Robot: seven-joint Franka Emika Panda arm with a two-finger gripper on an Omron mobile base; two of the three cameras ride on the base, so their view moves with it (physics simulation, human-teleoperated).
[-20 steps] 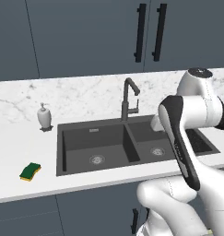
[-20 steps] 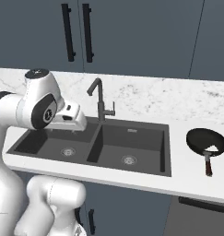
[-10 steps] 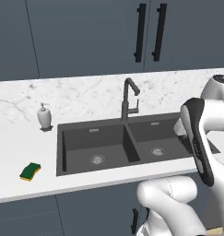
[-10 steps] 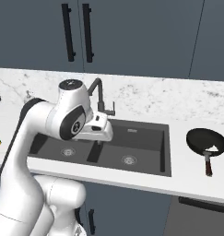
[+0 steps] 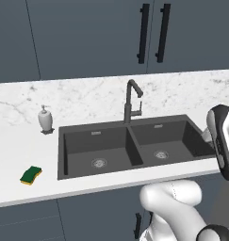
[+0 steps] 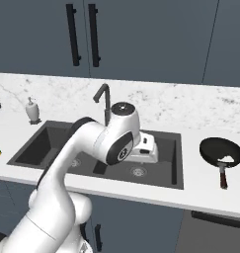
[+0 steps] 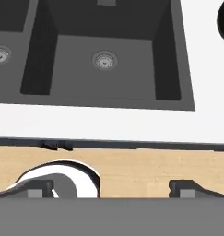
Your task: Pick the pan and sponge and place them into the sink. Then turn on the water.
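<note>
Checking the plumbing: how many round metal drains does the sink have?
2: one round metal drain in the left basin of the dark grey double sink, one drain in the right basin.

The sink (image 7: 178, 69) lies at the top, with a round drain (image 7: 104, 60) in each basin. White table (image 7: 109, 122) borders it. Two dark fingers (image 7: 185, 188) stand apart above wood flooring (image 7: 141, 168).

I see a matt dark grey sink (image 5: 78, 146) with metal drains (image 7: 104, 60), set in a smooth white worktop (image 5: 21, 155). The faucet (image 5: 131, 101) looks matt dark metal. The pan (image 6: 220, 152) is matt black. The sponge (image 5: 31, 174) looks green over yellow foam. The floor (image 7: 132, 170) looks like pale wood.
</note>
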